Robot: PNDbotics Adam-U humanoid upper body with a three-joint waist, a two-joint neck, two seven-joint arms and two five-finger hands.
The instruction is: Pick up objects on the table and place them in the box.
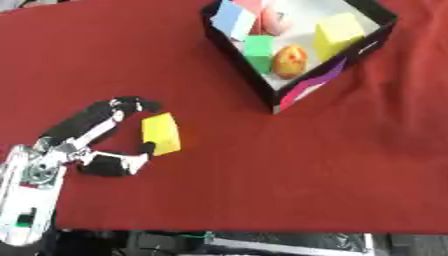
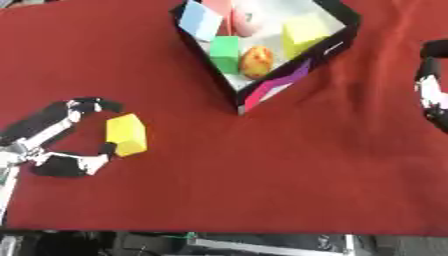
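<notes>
Yellow block [image 1: 161,133] lies on the red counter [image 1: 262,180], lower left, well apart from the box [image 1: 282,95]. We note the left hand [image 1: 96,142] spread wide around it: the upper fingers [image 1: 131,105] reach past the block's top corner, the thumb tip touches or nearly touches its lower edge. No closure yet; the block is not lifted.

Box sits at the far centre, already carrying a blue block [image 1: 232,19], green block [image 1: 259,50], pale yellow block [image 1: 337,32] and an orange egg-shaped thing [image 1: 290,60].

Right hand [image 2: 430,85] shows only at the right edge of the right eye view; we cannot tell its finger state.

Risks, as we judge them: the block sits tilted to the hand, so closing may pinch a corner and twist it out. The thumb may also shove it sideways first. The crowded box leaves little landing space.
</notes>
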